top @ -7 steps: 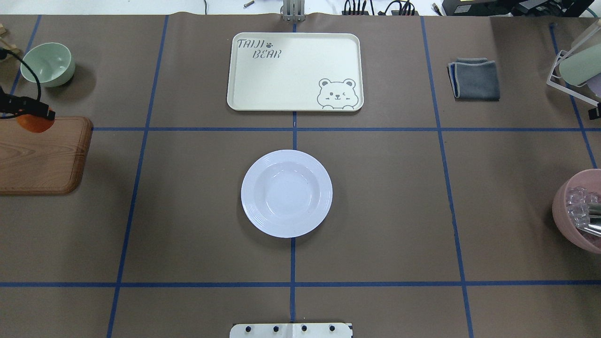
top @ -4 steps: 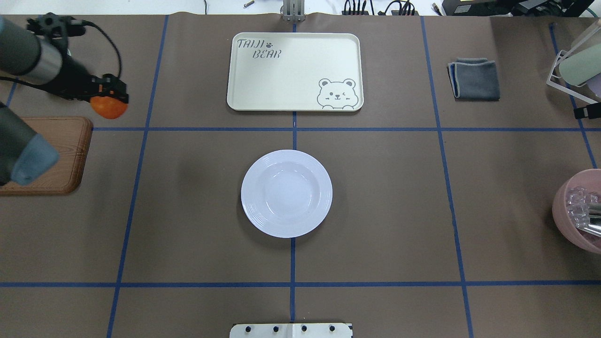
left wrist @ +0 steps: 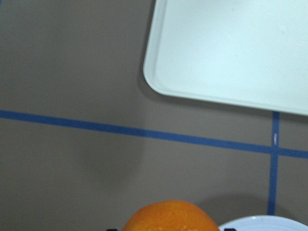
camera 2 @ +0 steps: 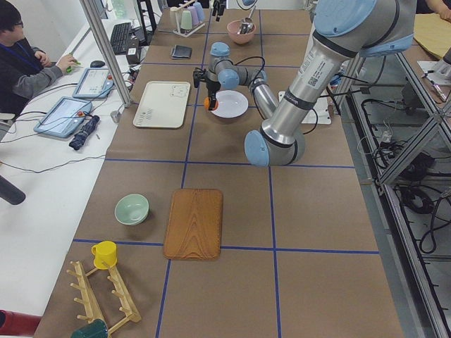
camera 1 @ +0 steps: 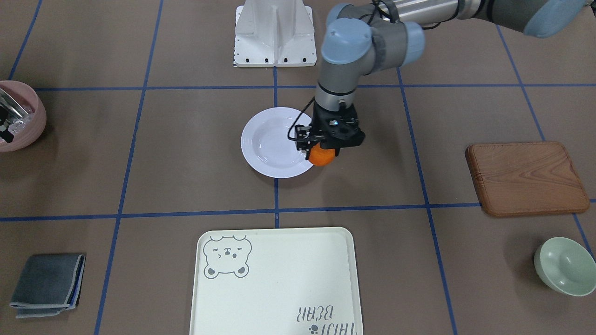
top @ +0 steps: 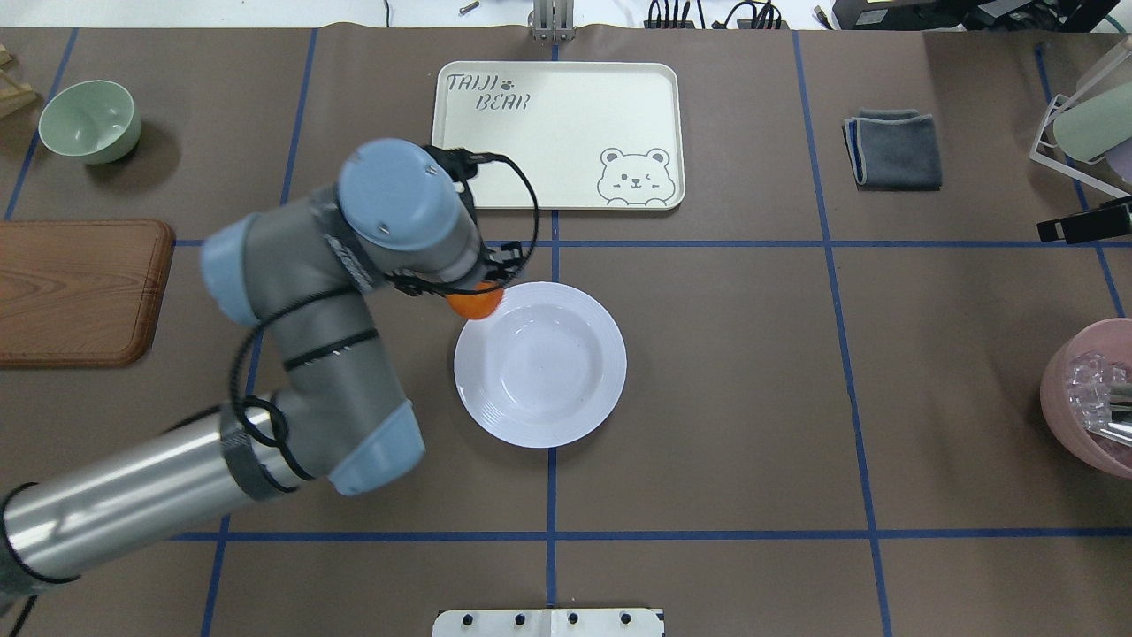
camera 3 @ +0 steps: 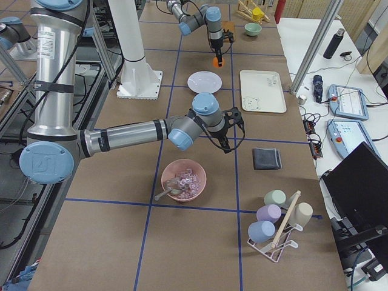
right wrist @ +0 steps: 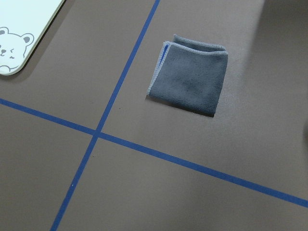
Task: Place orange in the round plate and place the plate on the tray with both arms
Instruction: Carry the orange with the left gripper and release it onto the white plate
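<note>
The orange (top: 475, 303) hangs in my left gripper (camera 1: 323, 152), which is shut on it, over the far-left rim of the round plate (top: 539, 372). The white plate (camera 1: 270, 142) lies at the table's middle with nothing in it. In the left wrist view the orange (left wrist: 168, 217) fills the bottom edge, with the plate's rim (left wrist: 269, 224) beside it and a tray corner (left wrist: 231, 48) above. The cream bear tray (top: 555, 133) lies beyond the plate. My right gripper (top: 1082, 223) shows only as a black tip at the right edge of the top view; it is open.
A wooden board (top: 80, 292) and a pale green bowl (top: 88, 119) are at the left. A folded grey cloth (top: 893, 149), a cup rack (top: 1083, 124) and a pink bowl (top: 1088, 398) holding clear pieces are at the right. A person (camera 2: 21, 63) sits at the side desk.
My left arm has carried the orange from over the wooden board's far edge rightward to the plate's far-left rim. The right gripper's tip has edged a little further into view.
</note>
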